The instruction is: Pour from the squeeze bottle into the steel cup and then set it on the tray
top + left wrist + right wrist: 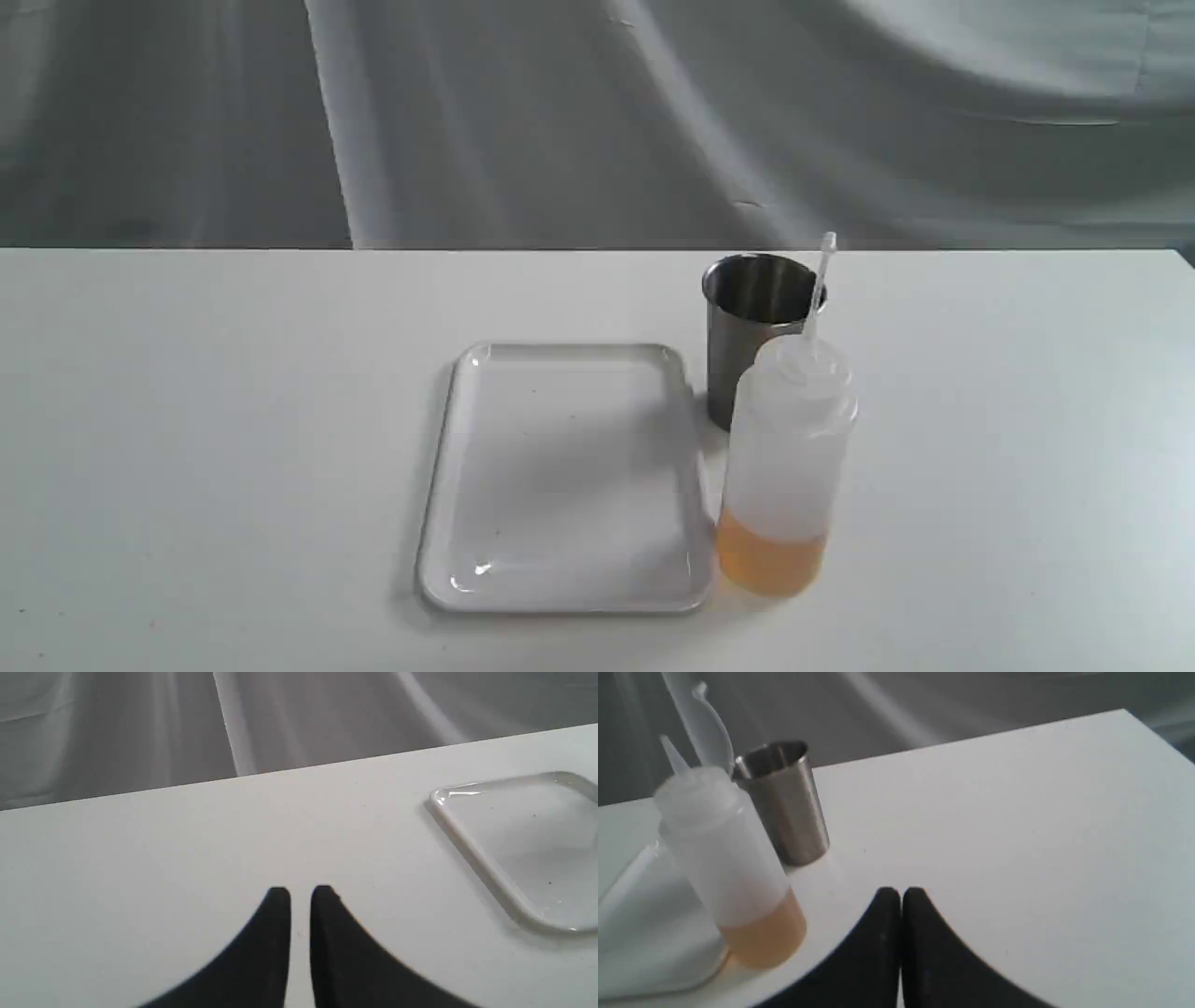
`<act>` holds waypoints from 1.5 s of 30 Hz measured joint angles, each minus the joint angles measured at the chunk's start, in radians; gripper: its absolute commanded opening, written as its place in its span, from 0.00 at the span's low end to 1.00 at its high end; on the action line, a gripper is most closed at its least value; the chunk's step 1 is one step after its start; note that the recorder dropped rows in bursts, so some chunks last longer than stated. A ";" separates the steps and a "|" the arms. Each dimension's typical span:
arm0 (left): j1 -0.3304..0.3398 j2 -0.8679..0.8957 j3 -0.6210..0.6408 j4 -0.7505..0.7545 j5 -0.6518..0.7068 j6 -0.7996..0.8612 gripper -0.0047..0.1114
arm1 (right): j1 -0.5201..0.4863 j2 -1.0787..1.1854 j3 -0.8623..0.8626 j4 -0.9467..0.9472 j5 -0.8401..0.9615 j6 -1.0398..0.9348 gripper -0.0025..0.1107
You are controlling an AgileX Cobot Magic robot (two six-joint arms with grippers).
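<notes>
The squeeze bottle (784, 467) stands upright on the table, just right of the tray (560, 597), with amber liquid in its lower part. Right behind it stands the steel cup (747, 345), upright. Neither gripper shows in the exterior view. In the right wrist view my right gripper (901, 892) is shut and empty, some way from the bottle (728, 858) and the cup (787, 807). My left gripper (300, 891) hangs over bare table with its tips nearly together and nothing between them, apart from the tray's corner (467, 840).
The white table (187, 420) ends at a far edge in front of a grey cloth backdrop (560, 112). The table's right corner (1125, 714) shows in the right wrist view.
</notes>
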 measured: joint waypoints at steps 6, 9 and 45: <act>0.000 0.000 0.000 0.000 0.000 0.000 0.11 | 0.000 0.047 -0.168 -0.033 0.091 0.000 0.02; 0.000 0.000 0.000 0.000 0.000 0.000 0.11 | 0.000 0.126 -0.236 -0.040 0.113 0.000 0.02; 0.000 0.000 0.000 0.000 0.000 0.000 0.11 | 0.300 0.926 -0.585 -0.094 -0.146 -0.002 0.02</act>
